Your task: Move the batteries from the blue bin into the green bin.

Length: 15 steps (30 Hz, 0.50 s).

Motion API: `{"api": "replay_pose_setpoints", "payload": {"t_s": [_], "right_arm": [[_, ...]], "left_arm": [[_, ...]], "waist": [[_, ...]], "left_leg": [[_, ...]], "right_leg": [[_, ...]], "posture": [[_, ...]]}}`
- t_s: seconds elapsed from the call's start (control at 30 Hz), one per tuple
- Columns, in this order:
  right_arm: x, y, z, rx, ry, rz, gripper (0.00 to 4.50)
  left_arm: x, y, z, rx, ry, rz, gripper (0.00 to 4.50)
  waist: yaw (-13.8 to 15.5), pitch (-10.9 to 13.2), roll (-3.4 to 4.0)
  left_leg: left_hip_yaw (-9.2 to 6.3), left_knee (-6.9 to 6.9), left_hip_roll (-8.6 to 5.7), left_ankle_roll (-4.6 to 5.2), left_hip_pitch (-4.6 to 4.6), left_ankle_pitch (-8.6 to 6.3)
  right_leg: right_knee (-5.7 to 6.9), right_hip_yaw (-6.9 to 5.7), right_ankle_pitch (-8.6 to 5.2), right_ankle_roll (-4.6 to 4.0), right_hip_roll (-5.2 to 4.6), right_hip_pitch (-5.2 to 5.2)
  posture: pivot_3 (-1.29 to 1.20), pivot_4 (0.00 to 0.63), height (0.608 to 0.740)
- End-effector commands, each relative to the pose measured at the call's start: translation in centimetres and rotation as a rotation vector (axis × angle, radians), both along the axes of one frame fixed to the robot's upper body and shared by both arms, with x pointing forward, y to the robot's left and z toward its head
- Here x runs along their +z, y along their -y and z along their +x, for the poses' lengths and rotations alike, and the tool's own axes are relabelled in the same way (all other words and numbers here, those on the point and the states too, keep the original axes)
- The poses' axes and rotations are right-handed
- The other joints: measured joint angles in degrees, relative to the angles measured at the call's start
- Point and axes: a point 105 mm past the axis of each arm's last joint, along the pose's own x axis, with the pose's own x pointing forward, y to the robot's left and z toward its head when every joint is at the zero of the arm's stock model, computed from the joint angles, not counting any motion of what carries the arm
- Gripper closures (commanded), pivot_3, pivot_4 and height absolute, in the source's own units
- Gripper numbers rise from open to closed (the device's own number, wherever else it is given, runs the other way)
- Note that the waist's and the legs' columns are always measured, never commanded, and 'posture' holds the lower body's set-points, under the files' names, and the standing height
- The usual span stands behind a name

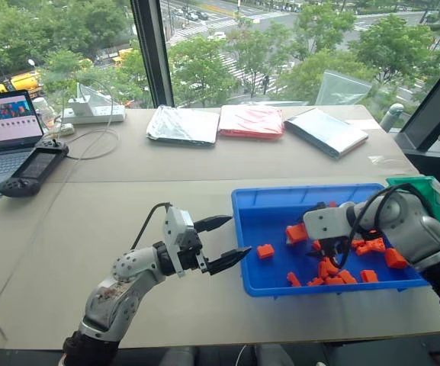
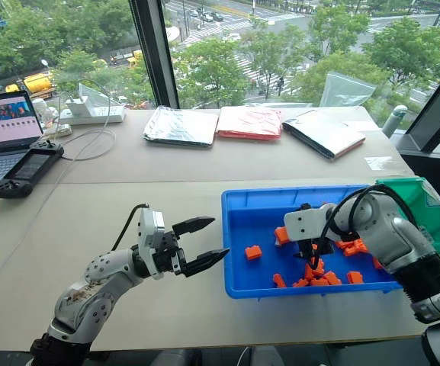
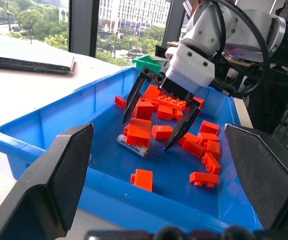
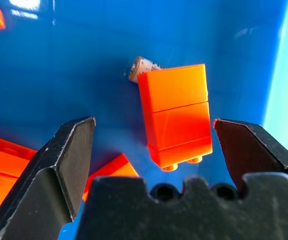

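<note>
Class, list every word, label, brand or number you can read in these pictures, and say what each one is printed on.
None can be read for certain.
Battery in the blue bin: dark print along its side, too small and blurred to read.
Laptop screen: shows a picture, any text too small to read.
Handheld controller: no legible marking.
Orange bricks: no print visible.

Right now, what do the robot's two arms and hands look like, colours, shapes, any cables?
Both arms are rounded silver-grey metal segments with darker joints. Each ends in a boxy white wrist block carrying two black, tapered, pointed fingers. The left hand has a thin black cable arching from the wrist block back to the forearm. The right hand has thicker black cables looping around its wrist. No markings are legible.
</note>
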Motion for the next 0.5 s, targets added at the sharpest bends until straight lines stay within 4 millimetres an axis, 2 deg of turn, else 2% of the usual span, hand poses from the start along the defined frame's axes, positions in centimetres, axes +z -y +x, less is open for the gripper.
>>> {"api": "replay_pose_setpoints", "payload": {"t_s": [0.03, 0.13, 0.3, 0.37, 0.5], "right_arm": [[-0.2, 0.4, 0.5, 0.015, 0.005, -0.039, 0.09], [-0.2, 0.6, 0.7, 0.009, 0.013, -0.033, 0.8], [0.0, 0.8, 0.5, 0.007, 0.005, -0.027, 2.48], [0.2, 1.0, 0.5, -0.007, 0.01, -0.02, 2.99], [1.9, 1.6, 0.3, -0.062, 0.051, 0.027, 2.99]], "left_arm": [[1.0, 0.1, -0.6, -0.004, 0.041, -0.015, 0.0], [1.0, 0.0, -0.5, 0.004, 0.041, -0.013, 0.0], [0.9, 0.0, -0.5, 0.007, 0.04, -0.011, 0.0], [0.9, 0.0, -0.5, 0.005, 0.041, -0.011, 0.0], [0.9, 0.1, -0.6, -0.001, 0.043, -0.012, 0.0]], "waist": [[0.0, 0.0, 0.0], [0.0, 0.0, 0.0], [0.0, 0.0, 0.0], [0.0, 0.0, 0.0], [0.1, 0.0, 0.0]], "left_leg": [[0.0, 0.0, 0.0, 0.0, 0.0, 0.0], [-0.01, 0.0, 0.0, -0.01, 0.03, 0.0], [-0.01, 0.0, -0.01, -0.02, 0.05, 0.01], [0.0, 0.0, -0.01, -0.02, 0.05, 0.01], [-0.01, 0.0, -0.01, -0.02, 0.04, 0.01]], "right_leg": [[0.0, 0.0, 0.0, 0.0, 0.0, 0.0], [0.0, 0.0, 0.0, -0.01, 0.0, 0.03], [0.03, 0.0, 0.01, -0.01, -0.01, 0.04], [0.03, 0.0, 0.01, -0.01, -0.01, 0.04], [0.04, 0.0, 0.01, -0.02, -0.01, 0.03]], "posture": [[0.0, 0.15, 0.74], [0.0, 0.15, 0.74], [0.0, 0.15, 0.74], [0.0, 0.15, 0.74], [0.0, 0.15, 0.74]]}}
